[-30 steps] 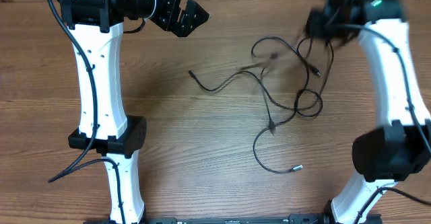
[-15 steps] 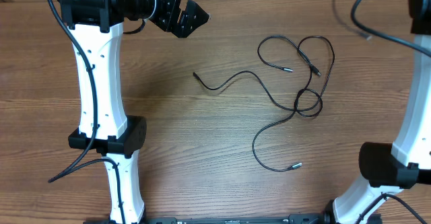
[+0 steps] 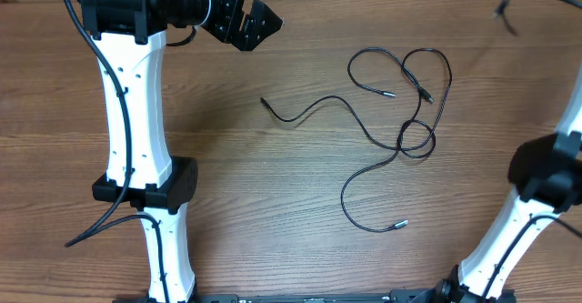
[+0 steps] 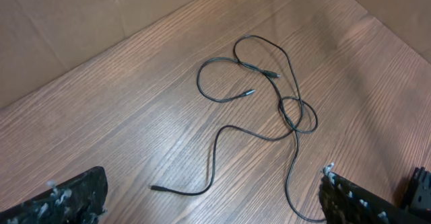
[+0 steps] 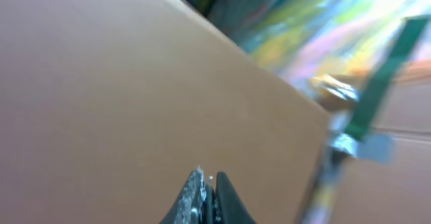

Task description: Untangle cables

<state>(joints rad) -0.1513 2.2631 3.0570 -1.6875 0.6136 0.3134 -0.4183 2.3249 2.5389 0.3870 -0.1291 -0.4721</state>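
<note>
Thin black cables (image 3: pixel 400 103) lie loose on the wooden table right of centre. They form a loop, a small ring (image 3: pixel 416 139) and a tail ending in a silver plug (image 3: pixel 400 223). One wavy strand ends at the left (image 3: pixel 264 102). The same cables (image 4: pixel 269 96) show in the left wrist view. My left gripper (image 3: pixel 250 23) hangs open at the back left, away from them, its fingertips (image 4: pixel 67 197) wide apart over bare wood. My right gripper (image 5: pixel 209 183) is shut on a thin dark cable, raised high and facing a cardboard wall. A blurred strand (image 3: pixel 506 7) dangles at the top right.
A brown cardboard wall (image 4: pixel 81 29) borders the table's far side. The left arm's white links (image 3: pixel 136 112) run down the left side. The right arm's base link (image 3: pixel 546 171) stands at the right edge.
My right gripper left the tangle and rose up and out to the right, taking one cable with it. The cables left on the table settled into a looser layout. The left arm stayed still.
</note>
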